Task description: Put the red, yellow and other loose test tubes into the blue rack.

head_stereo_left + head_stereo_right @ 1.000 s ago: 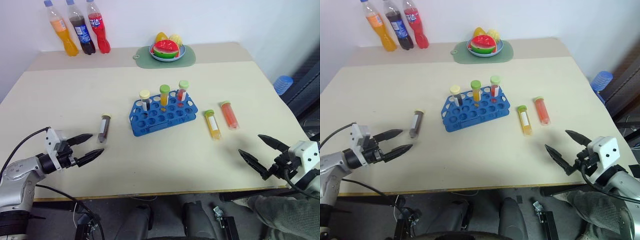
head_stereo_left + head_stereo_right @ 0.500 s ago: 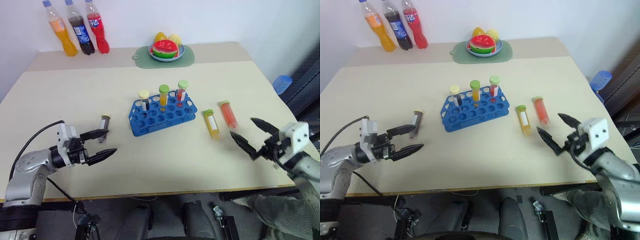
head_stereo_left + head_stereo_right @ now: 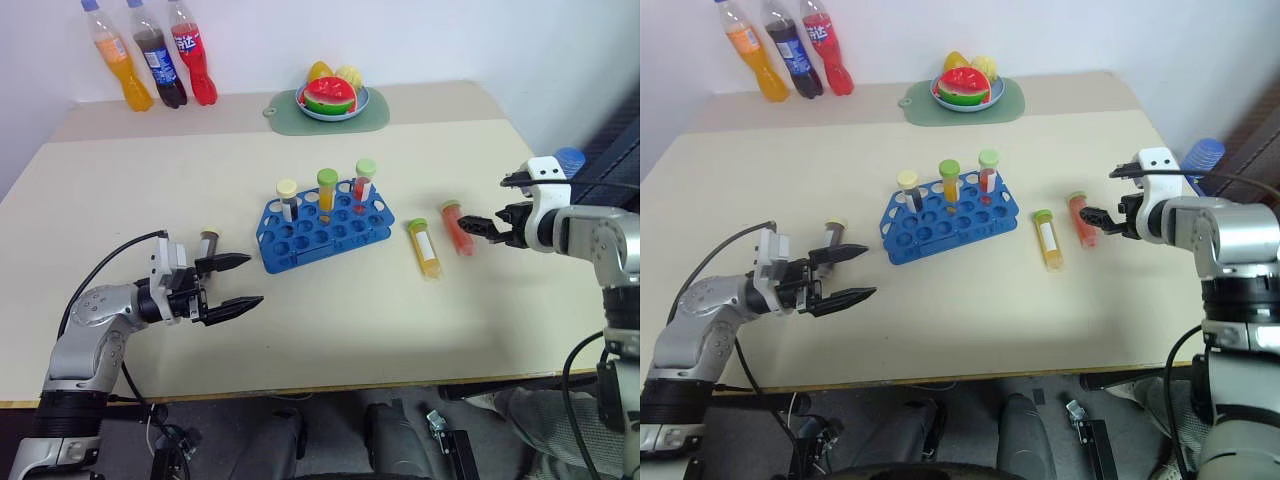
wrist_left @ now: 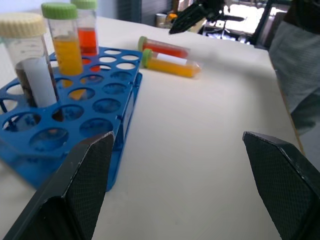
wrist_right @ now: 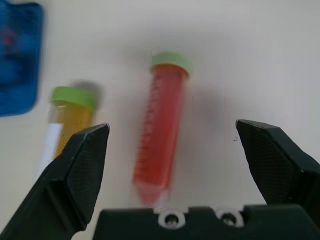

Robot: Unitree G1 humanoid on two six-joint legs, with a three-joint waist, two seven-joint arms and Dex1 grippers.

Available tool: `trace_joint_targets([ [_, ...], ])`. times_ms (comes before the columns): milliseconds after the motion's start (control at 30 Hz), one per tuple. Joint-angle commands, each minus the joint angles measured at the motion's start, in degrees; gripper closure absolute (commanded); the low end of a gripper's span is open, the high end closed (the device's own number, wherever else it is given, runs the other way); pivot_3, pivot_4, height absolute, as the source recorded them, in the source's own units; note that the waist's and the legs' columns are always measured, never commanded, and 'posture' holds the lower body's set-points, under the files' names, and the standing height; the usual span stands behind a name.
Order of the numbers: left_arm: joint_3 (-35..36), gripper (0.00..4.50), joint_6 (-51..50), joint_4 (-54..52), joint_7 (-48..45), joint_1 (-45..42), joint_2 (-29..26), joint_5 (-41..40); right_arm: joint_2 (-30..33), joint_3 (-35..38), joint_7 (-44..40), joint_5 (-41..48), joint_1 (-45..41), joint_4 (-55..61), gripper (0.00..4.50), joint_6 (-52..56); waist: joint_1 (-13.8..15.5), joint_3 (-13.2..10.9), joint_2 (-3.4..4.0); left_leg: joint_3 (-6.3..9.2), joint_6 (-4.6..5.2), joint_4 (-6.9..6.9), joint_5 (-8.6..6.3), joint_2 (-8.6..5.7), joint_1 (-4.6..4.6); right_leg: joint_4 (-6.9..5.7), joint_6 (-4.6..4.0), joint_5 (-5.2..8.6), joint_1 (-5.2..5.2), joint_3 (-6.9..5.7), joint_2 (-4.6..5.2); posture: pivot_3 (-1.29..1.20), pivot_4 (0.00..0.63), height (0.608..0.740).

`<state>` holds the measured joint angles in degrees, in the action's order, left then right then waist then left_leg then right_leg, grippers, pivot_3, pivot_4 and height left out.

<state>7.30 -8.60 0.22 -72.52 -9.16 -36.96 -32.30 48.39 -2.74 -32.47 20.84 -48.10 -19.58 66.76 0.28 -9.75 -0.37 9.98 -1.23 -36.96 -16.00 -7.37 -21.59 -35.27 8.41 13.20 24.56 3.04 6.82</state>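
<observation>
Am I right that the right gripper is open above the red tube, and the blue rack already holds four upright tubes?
Not quite. The blue rack holds three upright tubes, not four, as the left eye view shows. The rest stands: the right gripper is open above the red tube, which lies on the table.

A: How is the light?

B: Bright and even from above. The surface (image 3: 330, 300) is evenly lit with no glare, and shadows under the blue rack (image 3: 325, 228) are short and soft.

A: Any blur?

B: In the right wrist view the red tube (image 5: 161, 132) and the yellow tube (image 5: 67, 117) are soft, out of focus. In the left wrist view the far background is washed out by strong light, and the near claw fingers (image 4: 75, 190) look dark.
</observation>
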Motion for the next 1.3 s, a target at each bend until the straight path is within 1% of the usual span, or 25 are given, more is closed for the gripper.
trace_joint_targets([
  [33, 0.2, 0.24, -0.4, -2.8, -0.2, 1.1, -0.4, -0.6, -0.5, -5.0, -4.5, -4.3, -8.8, -11.0, 0.0, -0.6, -0.3, 0.0, 0.0, -0.05, 0.0, -0.02, 0.0, 0.0, -0.02, -0.01, 0.0, 0.0, 0.01, 0.0, 0.0, 0.0, 0.15, 0.74],
  [167, 1.0, 0.24, -1.4, -5.2, 0.4, 3.3, -0.7, -1.2, -4.3, -9.4, -8.5, -9.0, -17.4, -25.6, 0.0, -4.1, -1.1, 0.0, 0.0, -0.08, -0.03, 0.02, -0.02, 0.02, -0.02, 0.01, 0.0, 0.0, 0.04, 0.0, 0.0, 0.0, 0.15, 0.74],
  [267, 1.9, 0.24, -2.2, -6.8, 1.4, 4.9, -0.8, -1.8, -7.4, -9.1, -9.2, -11.6, -22.1, -35.8, 0.0, -8.4, -1.3, 0.0, 0.0, -0.09, -0.09, 0.01, -0.03, 0.04, -0.01, -0.01, 0.0, 0.0, 0.08, 0.0, 0.0, 0.0, 0.15, 0.74],
  [367, 2.8, 0.24, -2.7, -8.5, 2.3, 7.0, -0.9, -2.2, -9.9, -8.3, -9.5, -13.7, -25.1, -43.3, 0.0, -12.3, -1.4, 0.0, 0.04, -0.12, -0.15, 0.01, -0.01, 0.05, -0.01, -0.04, 0.0, 0.0, 0.13, 0.0, 0.01, 0.0, 0.15, 0.74],
  [467, 3.8, 0.24, -3.2, -10.2, 2.9, 9.3, -1.2, -2.7, -12.4, -9.6, -10.8, -16.9, -25.8, -47.8, 0.0, -16.6, -1.4, 0.0, 0.04, -0.18, -0.23, 0.01, -0.02, 0.08, -0.02, -0.09, -0.01, -0.01, 0.2, 0.0, 0.01, 0.0, 0.15, 0.74],
  [567, 4.2, 0.17, -3.6, -11.1, 3.4, 10.1, -1.2, -3.1, -13.5, -10.0, -12.1, -19.5, -25.9, -50.1, 0.78, -19.7, -1.4, 0.0, 0.03, -0.21, -0.23, 0.0, -0.03, 0.09, 0.0, -0.12, -0.01, -0.01, 0.21, 0.0, 0.0, 0.0, 0.15, 0.74],
  [700, 4.8, 0.17, -4.4, -11.9, 3.6, 11.1, -1.4, -4.0, -14.3, -10.1, -13.4, -22.2, -26.0, -50.9, 2.74, -21.8, -1.5, 0.0, 0.04, -0.22, -0.23, -0.02, -0.03, 0.1, 0.04, -0.17, -0.03, -0.02, 0.21, 0.0, -0.01, 0.0, 0.15, 0.74],
  [733, 4.8, 0.17, -4.3, -11.9, 3.5, 11.2, -1.4, -4.0, -14.4, -10.1, -13.7, -22.7, -25.9, -50.9, 3.31, -22.3, -1.5, 0.0, 0.04, -0.23, -0.23, -0.02, -0.04, 0.11, 0.05, -0.17, -0.03, -0.02, 0.21, 0.0, -0.01, 0.0, 0.15, 0.74],
  [767, 4.7, 0.17, -4.3, -11.8, 3.4, 11.2, -1.5, -3.9, -14.4, -10.0, -13.8, -23.1, -25.7, -50.8, 3.58, -23.0, -1.5, 0.0, 0.04, -0.23, -0.23, -0.01, -0.04, 0.11, 0.05, -0.17, -0.03, -0.02, 0.21, 0.0, -0.01, 0.0, 0.15, 0.74],
  [800, 4.5, 0.17, -4.2, -11.6, 3.5, 11.0, -1.4, -3.8, -14.3, -9.6, -13.9, -23.3, -25.5, -50.5, 3.71, -23.7, -1.5, 0.0, 0.04, -0.24, -0.24, -0.02, -0.04, 0.11, 0.05, -0.17, -0.03, -0.02, 0.21, 0.0, -0.01, 0.0, 0.15, 0.74],
  [833, 4.4, 0.17, -4.2, -11.4, 3.5, 10.6, -1.4, -3.8, -14.0, -9.1, -13.9, -23.4, -25.3, -50.1, 3.71, -24.7, -1.5, 0.0, 0.05, -0.24, -0.24, -0.02, -0.04, 0.11, 0.05, -0.17, -0.03, -0.02, 0.21, 0.0, -0.01, 0.0, 0.15, 0.74],
  [900, 4.2, 0.17, -4.0, -11.0, 3.7, 9.9, -1.2, -3.7, -13.0, -8.1, -14.4, -23.3, -24.5, -47.8, 3.71, -29.1, -1.5, 0.0, 0.06, -0.24, -0.24, -0.02, -0.04, 0.11, 0.04, -0.18, -0.04, -0.03, 0.22, 0.0, -0.01, 0.0, 0.15, 0.74],
  [1000, 3.9, 0.17, -3.7, -10.6, 3.9, 9.5, -0.7, -3.7, -11.8, -2.0, -14.4, -18.8, -23.0, -42.0, 3.71, -33.9, -1.4, -0.1, 0.14, -0.25, -0.25, -0.02, -0.04, 0.11, 0.01, -0.17, -0.03, -0.03, 0.24, 0.0, -0.01, 0.0, 0.15, 0.74],
  [1067, 3.5, 0.17, -3.5, -10.1, 3.7, 9.2, -0.4, -3.4, -11.8, 3.9, -17.0, -13.5, -17.0, -31.7, 3.71, -40.6, -1.4, -0.1, 0.14, -0.25, -0.25, 0.0, -0.04, 0.11, 0.01, -0.17, -0.03, -0.03, 0.25, 0.0, -0.01, 0.0, 0.15, 0.74],
  [1100, 3.3, 0.17, -3.4, -9.9, 3.7, 9.0, -0.3, -3.3, -12.0, 5.7, -18.1, -11.9, -13.5, -26.1, 3.71, -43.0, -1.3, -0.1, 0.16, -0.23, -0.26, 0.01, -0.04, 0.13, 0.0, -0.16, -0.03, -0.03, 0.25, -0.01, -0.02, 0.0, 0.15, 0.74],
  [1167, 2.9, 0.17, -3.3, -8.9, 3.5, 8.0, 0.0, -3.1, -14.0, 8.6, -14.5, -10.5, -4.3, -12.3, 3.71, -49.1, -1.1, 0.0, 0.1, -0.23, -0.28, 0.0, -0.07, 0.15, 0.01, -0.18, -0.03, -0.03, 0.25, -0.03, -0.03, 0.0, 0.15, 0.74],
  [1233, 2.5, 0.17, -3.2, -8.1, 3.3, 7.0, 0.3, -3.0, -17.3, 11.4, -12.9, -7.2, 2.9, -1.5, 3.71, -52.9, -1.1, -0.1, 0.12, -0.25, -0.29, -0.06, -0.11, 0.18, 0.01, -0.2, -0.03, -0.03, 0.26, -0.06, -0.04, 0.0, 0.15, 0.74],
  [1300, 2.4, 0.17, -3.1, -7.4, 3.0, 6.3, 0.3, -3.0, -21.9, 14.2, -10.0, -3.5, 7.5, 6.1, 3.71, -55.1, -1.3, -0.1, 0.16, -0.26, -0.29, -0.08, -0.1, 0.19, 0.02, -0.23, -0.02, -0.03, 0.25, -0.06, -0.03, 0.0, 0.15, 0.74],
])
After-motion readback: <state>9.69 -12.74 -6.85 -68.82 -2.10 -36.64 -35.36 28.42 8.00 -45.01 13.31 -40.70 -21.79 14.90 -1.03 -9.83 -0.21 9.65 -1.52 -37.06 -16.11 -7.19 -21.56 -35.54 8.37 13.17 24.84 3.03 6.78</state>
